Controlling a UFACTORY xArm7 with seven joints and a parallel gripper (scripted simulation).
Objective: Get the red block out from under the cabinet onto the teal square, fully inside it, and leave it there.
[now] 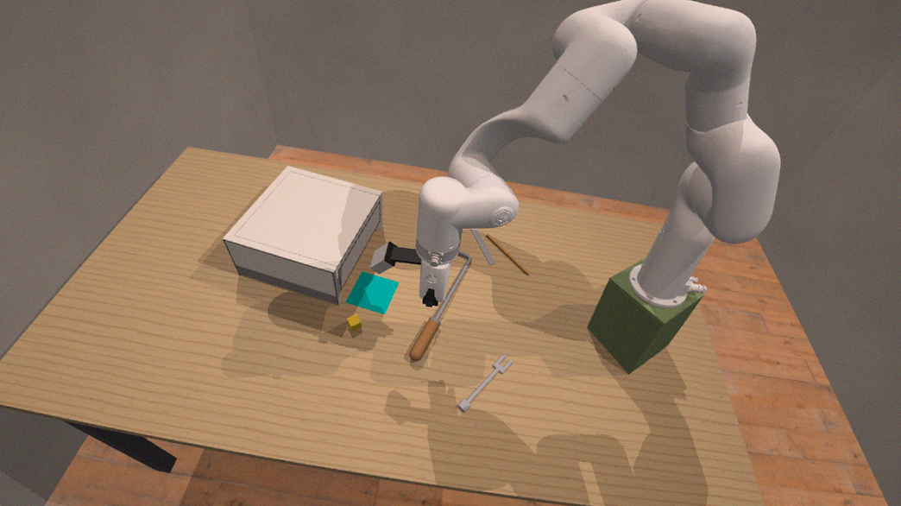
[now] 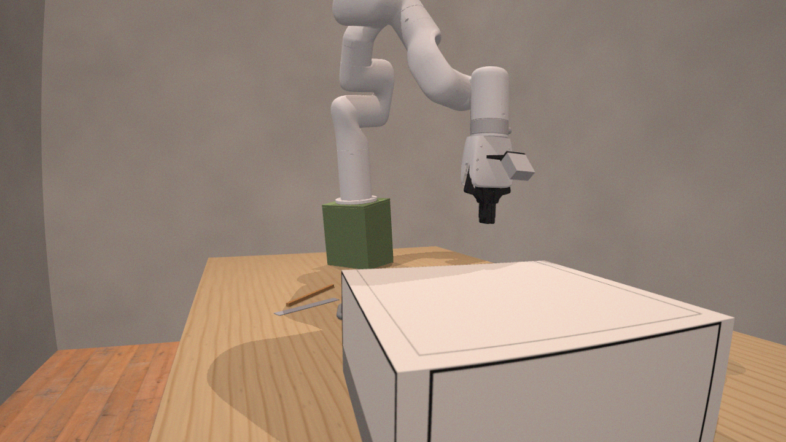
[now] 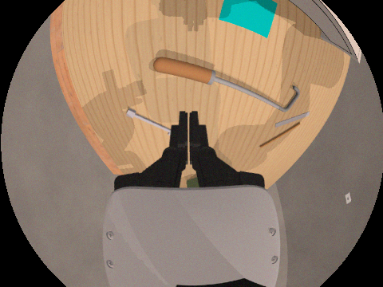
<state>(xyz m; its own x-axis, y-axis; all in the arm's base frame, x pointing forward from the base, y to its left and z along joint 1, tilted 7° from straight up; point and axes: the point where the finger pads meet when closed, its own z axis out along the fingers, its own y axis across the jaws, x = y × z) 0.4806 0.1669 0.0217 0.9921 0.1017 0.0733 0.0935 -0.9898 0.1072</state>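
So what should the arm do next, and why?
Probably open the gripper and lower onto the hook tool beneath it. The fingers are shut on nothing, no red block shows, so it is likely far under the cabinet; the hook could rake it out.

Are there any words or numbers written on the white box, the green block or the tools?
No readable text in any view.
White cabinet: only thin black outlines, no words.
Green pedestal under the arm: plain.
Wooden-handled hook tool and grey fork: no marks.
White arm: a small round emblem on the wrist joint, too small to read.
Shut gripper: no label.
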